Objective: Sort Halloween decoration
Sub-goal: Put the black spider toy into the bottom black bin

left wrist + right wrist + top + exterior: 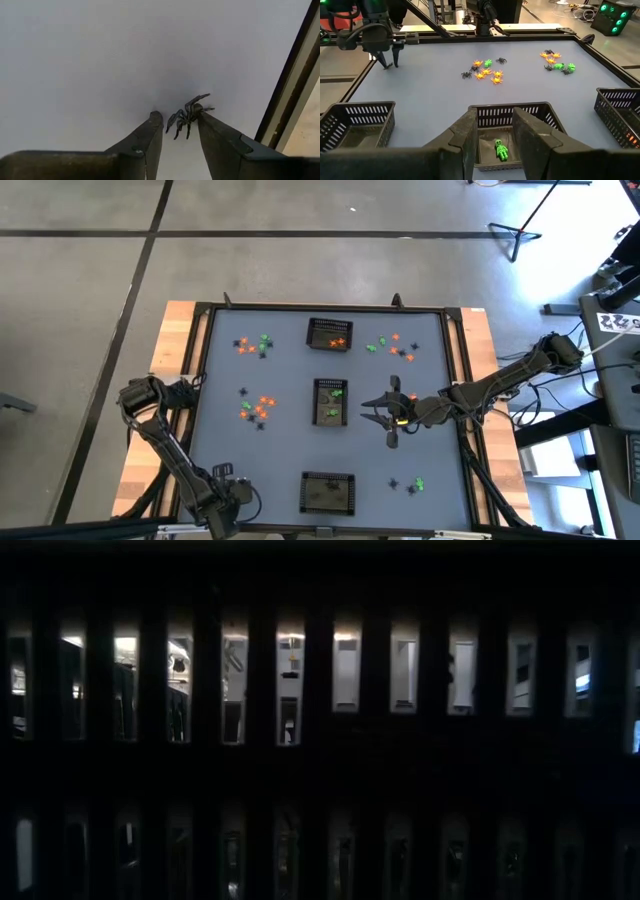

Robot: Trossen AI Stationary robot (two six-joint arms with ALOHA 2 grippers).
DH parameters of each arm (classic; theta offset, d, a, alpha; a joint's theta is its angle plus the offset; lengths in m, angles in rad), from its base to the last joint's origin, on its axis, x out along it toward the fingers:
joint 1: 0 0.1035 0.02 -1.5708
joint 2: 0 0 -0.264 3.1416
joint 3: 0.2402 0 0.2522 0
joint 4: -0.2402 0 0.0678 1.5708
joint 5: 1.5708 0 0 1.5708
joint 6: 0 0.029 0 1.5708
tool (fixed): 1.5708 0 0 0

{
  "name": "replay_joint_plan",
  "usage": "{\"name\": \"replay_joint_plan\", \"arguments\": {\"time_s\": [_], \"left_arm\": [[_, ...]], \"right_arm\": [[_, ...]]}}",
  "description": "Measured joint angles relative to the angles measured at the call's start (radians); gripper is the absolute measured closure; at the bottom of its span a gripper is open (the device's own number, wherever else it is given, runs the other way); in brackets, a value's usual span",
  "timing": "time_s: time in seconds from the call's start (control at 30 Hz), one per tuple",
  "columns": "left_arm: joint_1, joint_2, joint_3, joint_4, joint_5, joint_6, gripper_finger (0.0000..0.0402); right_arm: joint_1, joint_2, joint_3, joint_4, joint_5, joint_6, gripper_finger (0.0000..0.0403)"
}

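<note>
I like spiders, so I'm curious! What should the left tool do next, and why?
Probably close gently on the black spider. It sits between the left tool's open fingers, touching one of them, but it does not look pinched yet.

Dark mesh wall [320, 770] fills view; lit room behind slots.

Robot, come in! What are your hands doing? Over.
Left gripper open, black spider between fingers. Right gripper open beside middle basket; green figure inside. Nothing blocking.
</note>
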Motion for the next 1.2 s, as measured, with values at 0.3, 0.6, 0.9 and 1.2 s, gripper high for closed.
{"name": "replay_joint_plan", "arguments": {"time_s": [0.3,0.6,0.9,1.2], "left_arm": [[0.0,0.002,-0.001,-0.015,-0.006,0.001,0.0359],[0.033,-0.008,0.045,-0.112,0.003,0.02,0.0399],[0.065,-0.064,0.245,-0.353,-0.437,0.223,0.0401],[0.164,-0.1,0.203,0.122,-0.65,0.658,0.0401]], "right_arm": [[0.0,0.0,0.0,0.0,0.0,0.001,0.0281],[0.0,0.0,0.0,0.001,0.0,0.001,0.0281],[0.0,0.001,0.0,0.002,0.008,0.001,0.0281],[0.0,0.001,0.0,0.001,0.008,-0.006,0.0281]]}}
